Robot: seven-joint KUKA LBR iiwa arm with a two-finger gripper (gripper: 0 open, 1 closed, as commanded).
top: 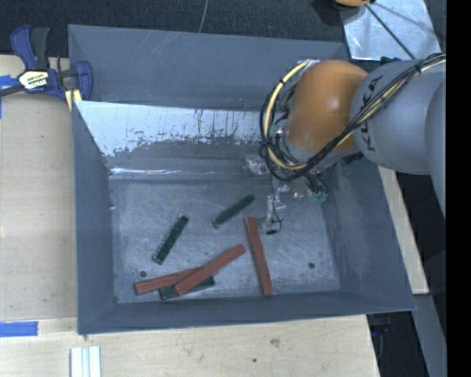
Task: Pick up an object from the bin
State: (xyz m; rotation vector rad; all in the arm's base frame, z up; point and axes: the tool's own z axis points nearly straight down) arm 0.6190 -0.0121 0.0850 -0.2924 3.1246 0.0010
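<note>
Reaching in from right, claw [275, 215] above red-brown stick's [259, 258] upper end; opening unclear.

No legible text; dark lettering [367, 100] on the grey arm [408, 128], crossed by cables [392, 65], unreadable

The arm [412, 124] is a thick, smooth, silver-grey cylinder with dark lettering along one side. Its wrist wears a glossy orange dome cover [326, 104]. Black and yellow cables [275, 116] run bundled over the arm and loop around the dome. The gripper [275, 220] is slim, pale metal.
</note>
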